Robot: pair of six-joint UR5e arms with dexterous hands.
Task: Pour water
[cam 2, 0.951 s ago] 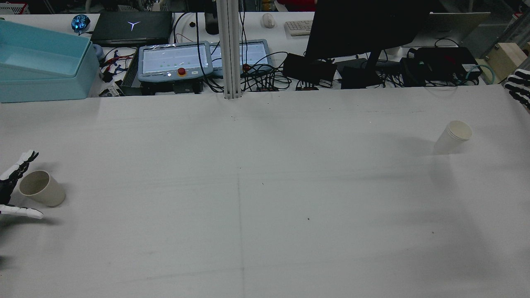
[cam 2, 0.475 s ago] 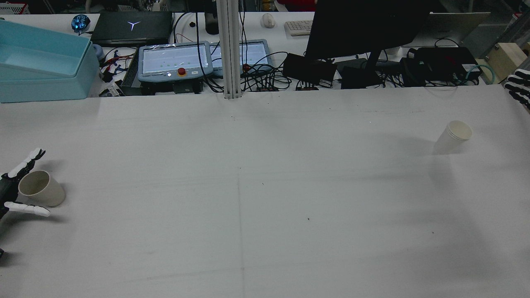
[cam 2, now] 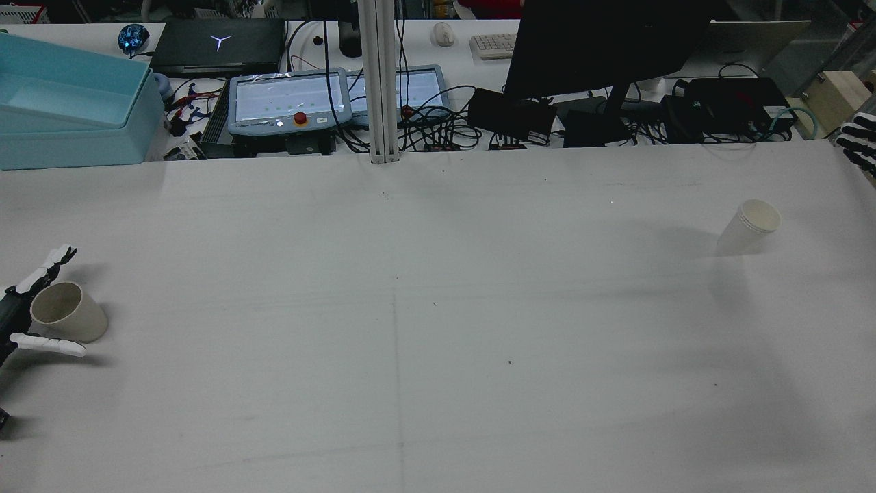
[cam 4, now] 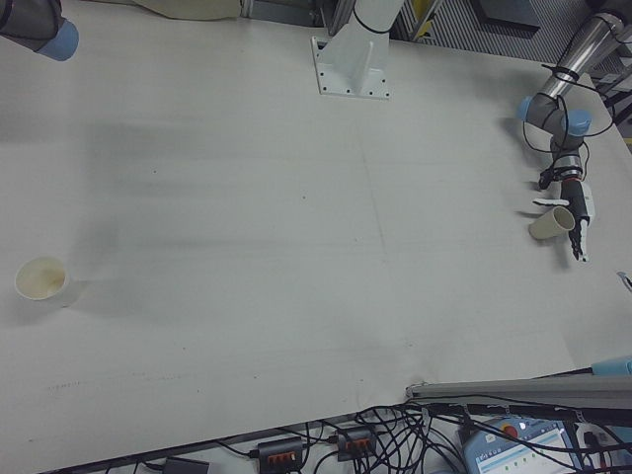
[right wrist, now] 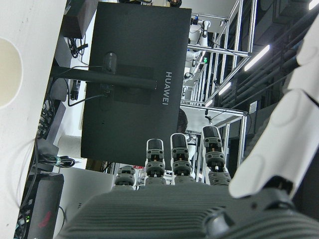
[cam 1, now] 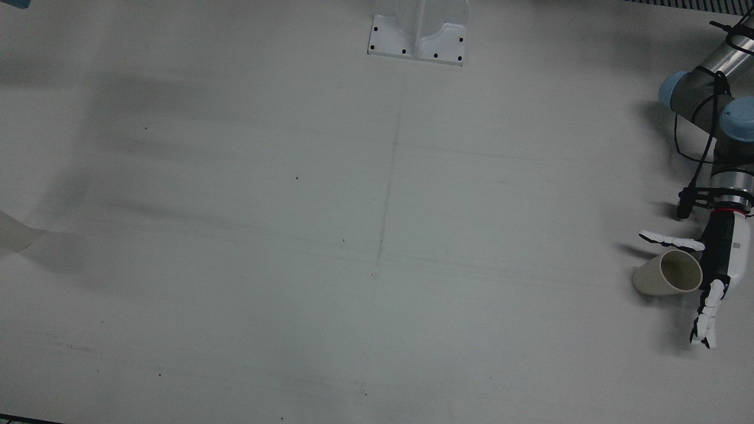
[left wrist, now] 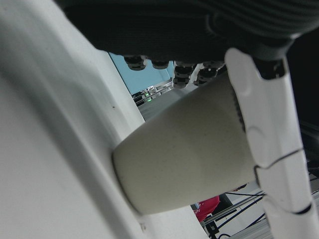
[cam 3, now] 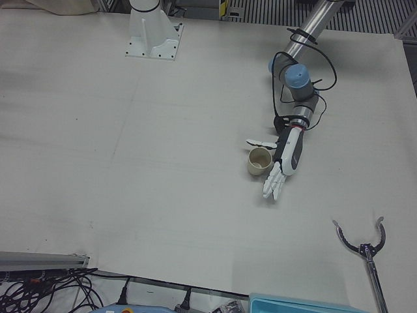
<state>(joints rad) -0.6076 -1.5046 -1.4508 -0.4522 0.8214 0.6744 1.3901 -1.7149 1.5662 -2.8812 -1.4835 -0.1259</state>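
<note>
A beige cup [cam 2: 68, 313] stands near the table's left edge in the rear view. My left hand [cam 2: 20, 308] is open beside it, with fingers behind the cup and the thumb in front. The cup [cam 1: 665, 274] and hand [cam 1: 716, 265] also show in the front view, and in the left-front view, cup [cam 3: 259, 161] and hand [cam 3: 287, 156]. The left hand view shows the cup [left wrist: 184, 149] close to the palm. A white paper cup [cam 2: 749, 226] stands at the far right. My right hand [cam 2: 861, 140] is open at the right edge, apart from it.
A blue bin [cam 2: 68, 103], teach pendants [cam 2: 287, 103], a monitor [cam 2: 602, 48] and cables line the back beyond the table. A metal post [cam 2: 380, 82] rises at the back middle. A claw-ended tool [cam 3: 365, 244] lies near the table's front corner.
My left hand has moved a little to the right, so its fingers and thumb reach further around the beige cup. The cup has not moved. The right hand has not moved either.
</note>
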